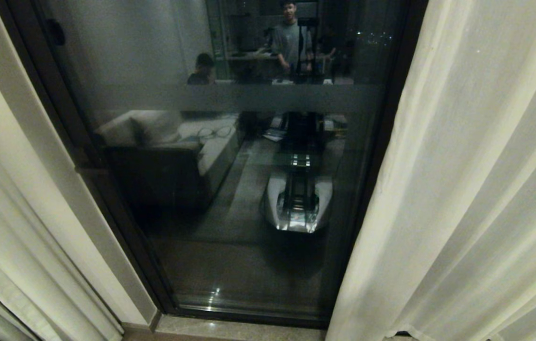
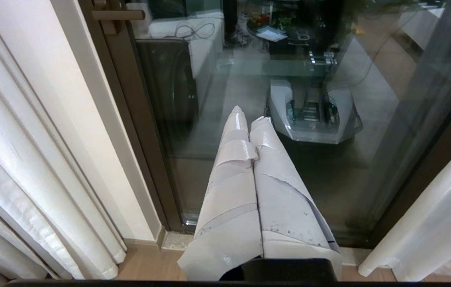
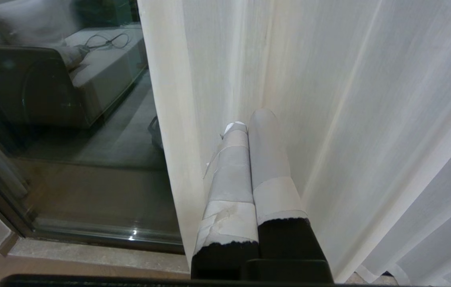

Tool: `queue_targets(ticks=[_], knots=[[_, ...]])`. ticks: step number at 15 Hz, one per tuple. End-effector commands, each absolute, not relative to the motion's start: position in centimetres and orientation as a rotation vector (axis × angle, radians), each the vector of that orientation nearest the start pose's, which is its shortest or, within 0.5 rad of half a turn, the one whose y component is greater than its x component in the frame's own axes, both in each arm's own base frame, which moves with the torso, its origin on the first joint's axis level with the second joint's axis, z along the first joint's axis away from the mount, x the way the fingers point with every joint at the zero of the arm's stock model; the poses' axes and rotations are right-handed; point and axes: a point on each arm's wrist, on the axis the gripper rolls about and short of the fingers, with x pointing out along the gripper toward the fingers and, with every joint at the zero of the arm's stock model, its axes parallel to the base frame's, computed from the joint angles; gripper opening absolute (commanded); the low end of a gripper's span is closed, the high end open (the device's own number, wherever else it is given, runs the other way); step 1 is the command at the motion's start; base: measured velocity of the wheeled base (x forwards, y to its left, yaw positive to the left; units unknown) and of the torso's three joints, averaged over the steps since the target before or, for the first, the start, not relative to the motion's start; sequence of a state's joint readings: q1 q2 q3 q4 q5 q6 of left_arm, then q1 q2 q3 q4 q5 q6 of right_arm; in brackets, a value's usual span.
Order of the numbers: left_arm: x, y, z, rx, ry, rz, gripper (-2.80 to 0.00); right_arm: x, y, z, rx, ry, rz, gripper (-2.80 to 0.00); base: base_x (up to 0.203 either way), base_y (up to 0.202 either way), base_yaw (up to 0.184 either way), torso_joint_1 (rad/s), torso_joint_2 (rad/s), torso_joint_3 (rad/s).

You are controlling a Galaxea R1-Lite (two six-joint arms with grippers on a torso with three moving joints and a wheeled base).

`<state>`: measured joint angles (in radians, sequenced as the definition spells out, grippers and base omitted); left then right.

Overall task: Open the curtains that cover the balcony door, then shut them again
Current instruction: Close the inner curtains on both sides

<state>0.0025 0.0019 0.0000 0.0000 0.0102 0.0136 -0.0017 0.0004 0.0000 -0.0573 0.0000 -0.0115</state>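
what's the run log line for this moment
curtains: parted | balcony door: glass uncovered | left pincer: shut, empty, facing glass | right pincer: shut, empty, by right panel

The curtains [image 1: 476,189] are thin matt woven cloth, cream, with soft pleats and a fine ribbed texture; a 2nd panel hangs at 9 o'clock. The balcony door [image 1: 230,199] is glossy glass that mirrors the room, crossed by a frosted matt band, in a dark smooth frame. The sill [image 1: 230,329] looks like polished stone. The left end effector [image 2: 247,113] wears wrinkled white tape; the right end effector [image 3: 249,119] wears smoother grey-white tape over black plastic.
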Motion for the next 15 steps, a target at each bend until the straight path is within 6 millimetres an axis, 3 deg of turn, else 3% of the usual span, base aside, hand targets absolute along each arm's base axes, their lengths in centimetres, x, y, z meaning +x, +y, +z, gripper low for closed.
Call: queue_targets(ticks=[1,15], knots=[[-2.27,0.02,7.55,0.014,0.002,0.014,-2.8,-2.3,0.0,8.15,-0.012,-0.058,-0.002,-2.8,0.0,0.0,0.0,0.0,0.0,0.0],[-2.27,0.02,7.55,0.015,0.002,0.014,-2.8,-2.3,0.0,8.15,-0.012,-0.058,-0.002,-2.8,0.0,0.0,0.0,0.0,0.0,0.0]])
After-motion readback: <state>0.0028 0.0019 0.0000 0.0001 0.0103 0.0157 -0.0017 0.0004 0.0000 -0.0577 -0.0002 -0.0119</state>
